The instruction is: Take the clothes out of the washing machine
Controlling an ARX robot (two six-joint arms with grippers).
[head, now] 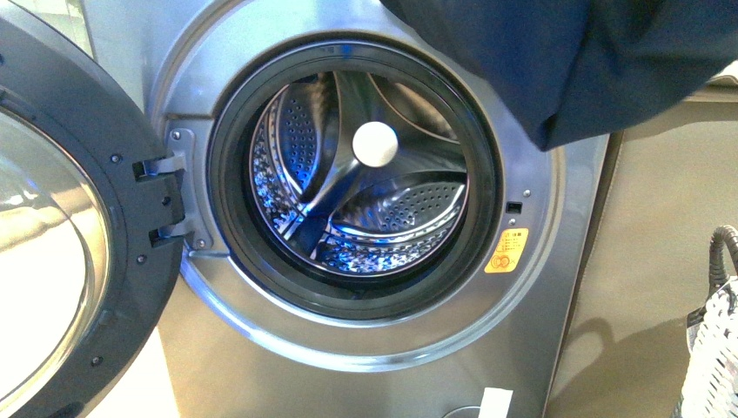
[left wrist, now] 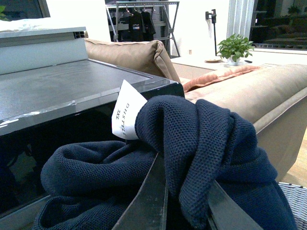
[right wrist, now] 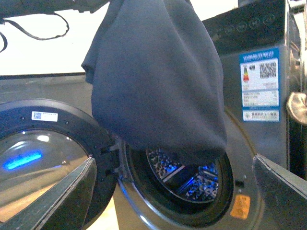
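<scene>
The left tool [left wrist: 187, 179] clamps the clothes [head: 574, 61], cut off at the top right before the washing machine [head: 365, 374], while the right tool [right wrist: 173, 163] gapes empty.

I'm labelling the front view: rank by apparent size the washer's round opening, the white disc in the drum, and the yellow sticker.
1. Round opening, clearly largest.
2-3. White disc and yellow sticker look about alike; the disc sits deeper in the drum, so I would not rank them.
</scene>
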